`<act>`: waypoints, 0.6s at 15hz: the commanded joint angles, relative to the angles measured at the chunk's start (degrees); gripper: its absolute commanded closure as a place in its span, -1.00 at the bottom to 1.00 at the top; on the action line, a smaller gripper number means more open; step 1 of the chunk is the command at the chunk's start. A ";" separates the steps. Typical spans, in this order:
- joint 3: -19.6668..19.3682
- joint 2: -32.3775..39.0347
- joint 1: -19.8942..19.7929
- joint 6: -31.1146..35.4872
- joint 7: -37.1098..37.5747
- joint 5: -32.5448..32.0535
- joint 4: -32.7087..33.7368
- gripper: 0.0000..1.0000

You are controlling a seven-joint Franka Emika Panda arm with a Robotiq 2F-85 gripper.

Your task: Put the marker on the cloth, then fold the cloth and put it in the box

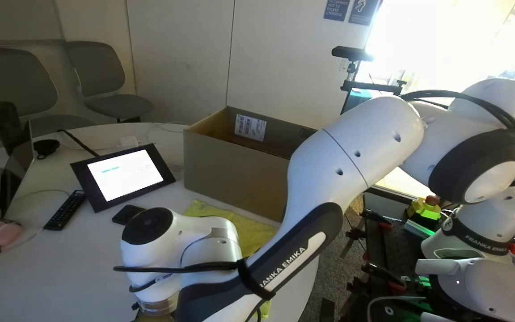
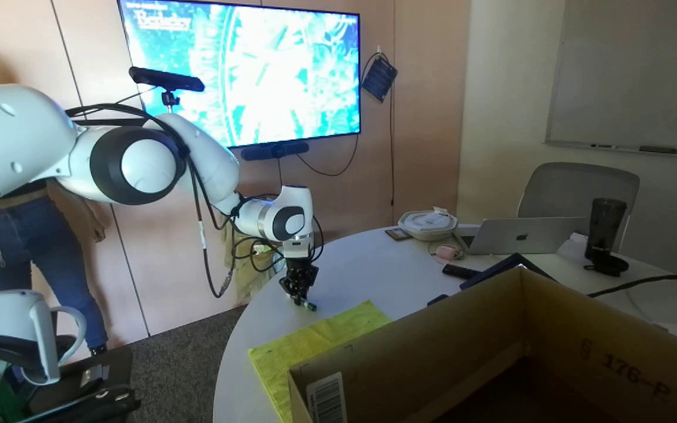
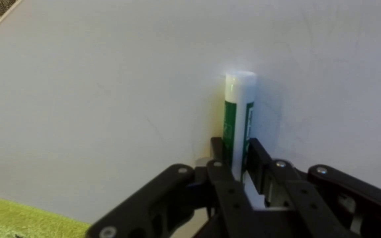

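Observation:
The marker (image 3: 240, 96), white with green label bands, stands between the fingertips of my gripper (image 3: 234, 145) in the wrist view. Both fingers press on its sides, so the gripper is shut on it. In an exterior view my gripper (image 2: 300, 294) points down low over the table with the marker's green end (image 2: 311, 306) sticking out; I cannot tell whether it touches the table. The yellow-green cloth (image 2: 318, 339) lies flat beside the gripper, between it and the box (image 2: 415, 358). The cloth also shows in the wrist view (image 3: 21, 219). In an exterior view my arm partly hides the cloth (image 1: 253, 228) and box (image 1: 235, 172).
A tablet with a white screen (image 1: 125, 174), a black remote (image 1: 65, 210) and a small black block (image 1: 127, 214) lie on the white table (image 1: 61, 273). A laptop (image 2: 529, 235) and dark tumbler (image 2: 606, 226) stand farther off. A person (image 2: 33, 252) stands beyond the arm.

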 commanded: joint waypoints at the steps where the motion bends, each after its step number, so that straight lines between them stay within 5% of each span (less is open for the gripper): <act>1: -0.63 -1.39 0.36 0.68 0.70 -0.35 -0.75 0.61; 9: -2.16 -7.13 -0.06 2.87 0.10 -0.74 -5.46 0.61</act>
